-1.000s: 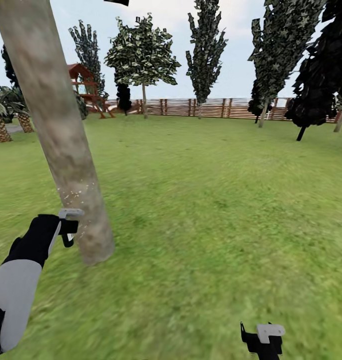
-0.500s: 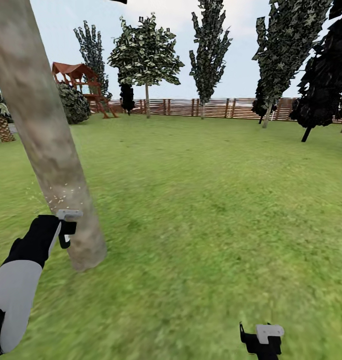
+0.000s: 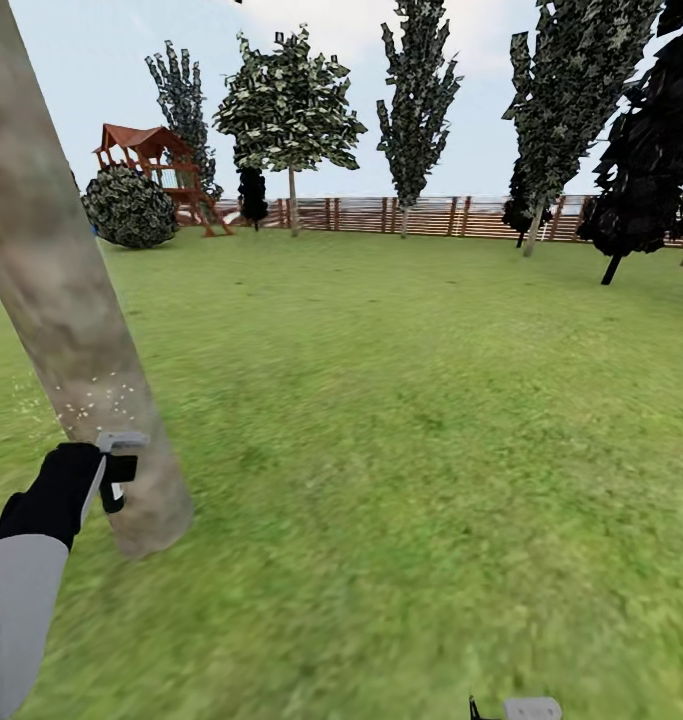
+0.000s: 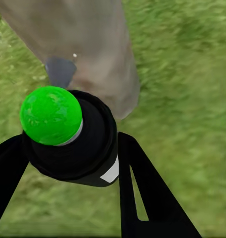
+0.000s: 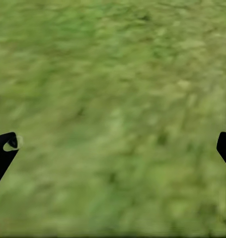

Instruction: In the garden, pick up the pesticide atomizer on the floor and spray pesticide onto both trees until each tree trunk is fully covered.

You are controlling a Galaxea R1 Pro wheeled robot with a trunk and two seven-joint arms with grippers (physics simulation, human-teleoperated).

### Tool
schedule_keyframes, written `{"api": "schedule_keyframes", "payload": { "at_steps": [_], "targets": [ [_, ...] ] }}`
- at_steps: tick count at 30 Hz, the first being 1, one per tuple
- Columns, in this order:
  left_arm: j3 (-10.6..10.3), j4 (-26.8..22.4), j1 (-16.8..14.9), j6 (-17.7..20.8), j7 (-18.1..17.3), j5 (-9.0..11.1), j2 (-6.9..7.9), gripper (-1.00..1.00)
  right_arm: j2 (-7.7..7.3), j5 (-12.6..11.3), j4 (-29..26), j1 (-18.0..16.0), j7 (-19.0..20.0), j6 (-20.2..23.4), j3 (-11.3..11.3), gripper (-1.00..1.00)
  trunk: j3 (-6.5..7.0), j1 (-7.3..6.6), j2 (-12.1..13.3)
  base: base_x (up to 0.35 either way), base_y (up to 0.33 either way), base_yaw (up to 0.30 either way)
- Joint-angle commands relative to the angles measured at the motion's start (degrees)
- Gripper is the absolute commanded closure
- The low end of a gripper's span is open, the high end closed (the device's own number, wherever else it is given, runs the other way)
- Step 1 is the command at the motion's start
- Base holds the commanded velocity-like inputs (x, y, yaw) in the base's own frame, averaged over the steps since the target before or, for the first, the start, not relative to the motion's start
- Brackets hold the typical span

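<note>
Head view: wide green lawn ringed by brown slatted wooden fence; thick pale mottled tree trunk leaning at left, white spray specks on it just above left gripper.

Left wrist view: left gripper pinching black atomizer with green round cap, nozzle aimed at trunk close ahead.

Right wrist view: right gripper spread wide over grass, empty.

I see mottled grey-brown tree trunk w/ pale specks, atomizer blk w/ bright green cap, grass green.
</note>
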Motion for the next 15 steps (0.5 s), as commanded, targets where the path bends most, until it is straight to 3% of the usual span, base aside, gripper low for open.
{"api": "schedule_keyframes", "payload": {
  "at_steps": [1,4,8,9,11,15],
  "targets": [
    [0.05,0.00,0.10,0.01,0.00,0.04,0.02,1.00,0.00,0.00,0.00,0.07,0.00,0.00,0.00,-1.00,0.00,0.00,0.00,0.007,-0.010,0.000],
    [0.23,0.00,1.63,-0.06,0.22,0.03,0.08,1.00,-0.01,0.01,0.00,0.14,0.01,0.00,0.00,-1.00,0.00,0.00,0.00,0.002,-0.003,0.000],
    [0.20,-0.03,2.67,-0.21,3.96,0.22,0.14,1.00,-0.01,0.01,0.00,0.15,0.00,0.00,0.00,-1.00,0.00,0.00,0.00,0.000,0.000,0.000],
    [0.11,-1.22,2.87,-0.07,4.62,0.49,-0.49,1.00,-0.01,0.01,0.00,0.15,0.00,0.00,0.00,-1.00,0.00,0.00,0.00,0.000,0.000,0.000],
    [0.15,-2.48,2.91,0.02,4.60,0.72,-1.33,1.00,-0.01,0.01,0.00,0.15,0.00,0.00,0.00,-1.00,0.00,0.00,0.00,-0.175,0.000,0.000],
    [1.00,-2.32,2.97,0.12,4.42,0.63,-0.67,1.00,-0.01,0.01,0.00,0.15,0.00,0.00,0.00,-1.00,0.00,0.00,0.00,-0.072,0.000,0.000]
  ]
}}
